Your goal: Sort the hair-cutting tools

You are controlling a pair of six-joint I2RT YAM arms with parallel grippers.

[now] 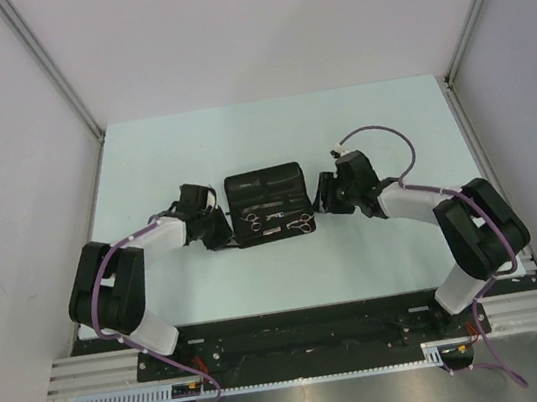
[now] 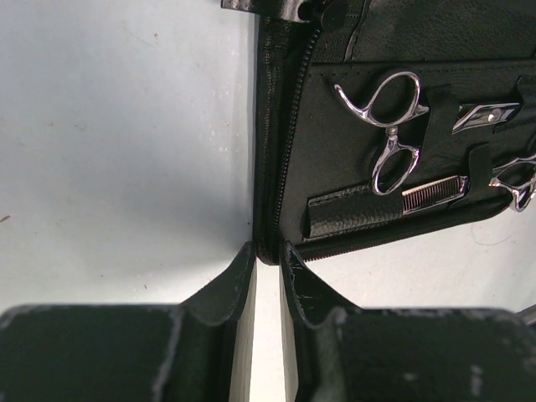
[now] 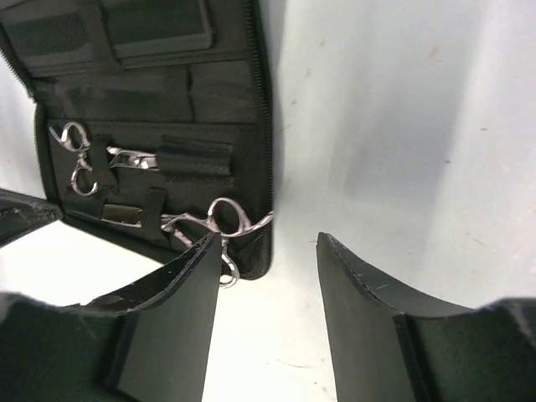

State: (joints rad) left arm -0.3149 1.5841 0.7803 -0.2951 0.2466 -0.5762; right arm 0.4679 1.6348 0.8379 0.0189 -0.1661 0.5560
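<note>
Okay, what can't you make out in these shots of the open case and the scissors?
Right-side scissors: partly behind the right gripper in the right wrist view; cut off by the left wrist view's edge.
Left gripper: whether it pinches the case edge, unclear.
Combs: too small in the top view, lost against the black case elsewhere.

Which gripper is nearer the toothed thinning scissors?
Right. The left gripper sits at the case's zipper edge beside the plain scissors; the right gripper is past the opposite edge.

A black zippered fabric case (image 1: 264,183) lay open and flat on the pale desk (image 1: 239,140), near the desk's middle.
</note>
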